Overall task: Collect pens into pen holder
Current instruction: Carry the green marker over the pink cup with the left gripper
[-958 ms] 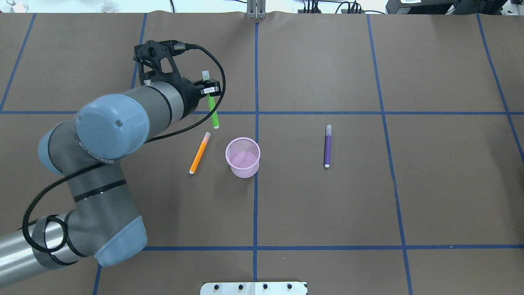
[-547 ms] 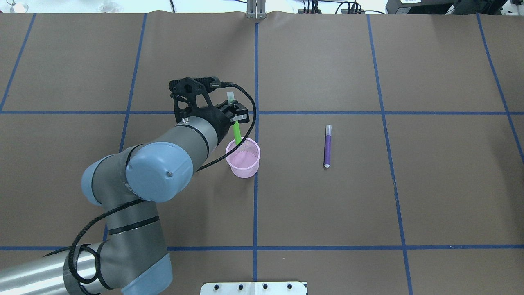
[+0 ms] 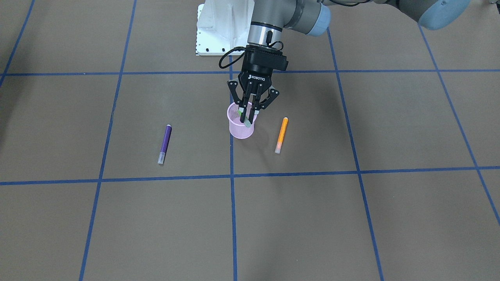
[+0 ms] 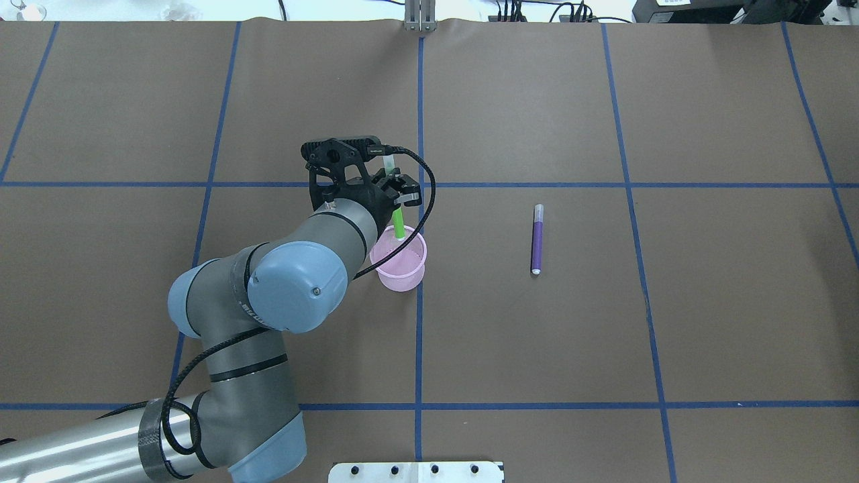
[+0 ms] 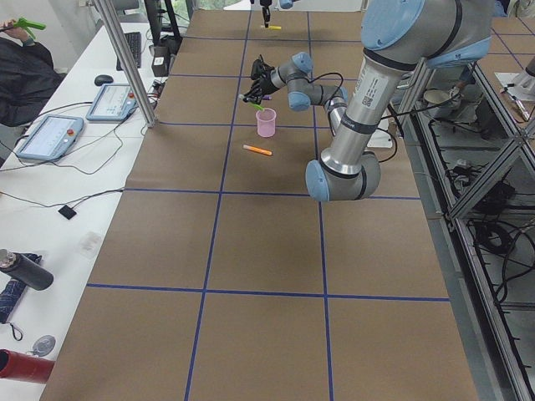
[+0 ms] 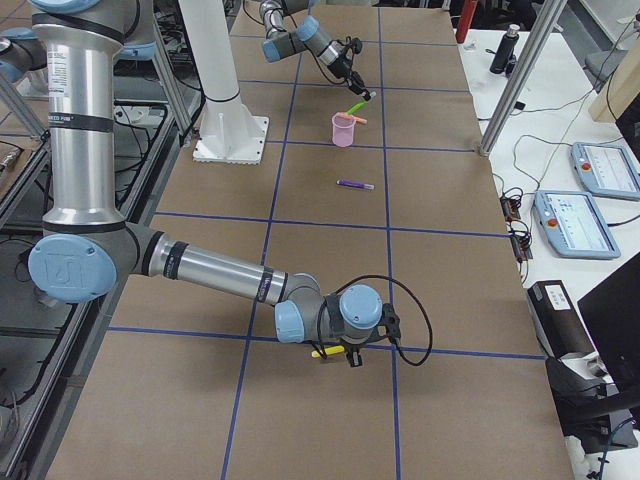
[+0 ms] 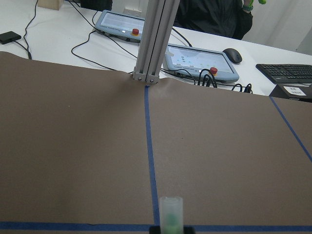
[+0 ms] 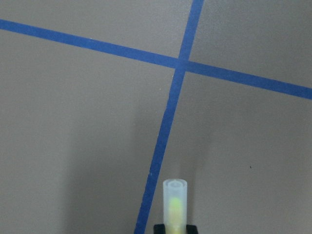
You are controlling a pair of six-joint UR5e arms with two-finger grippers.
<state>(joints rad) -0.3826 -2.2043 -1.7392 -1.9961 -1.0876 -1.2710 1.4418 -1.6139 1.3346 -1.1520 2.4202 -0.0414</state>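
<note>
Left end effector is clamped on the green pen near its pale cap end, holding it tilted over the pen holder; the pen's lower tip is at the mouth, close to the side of the rim farthest from the robot, and whether it is below the rim is hard to tell; the holder stands upright on the counter, with nothing else visible inside it. Just beside the holder lies the orange pen; the purple pen lies well apart on the other side; the right end effector, far off down the counter, looks closed on the yellow pen. For the drop to go well, I would bring the tip toward the middle of the mouth, stand the pen nearer upright, and lower it well inside before parting the fingers; released this near the rim, it may catch the edge, fall outside, or tip so light a mesh cup.
</note>
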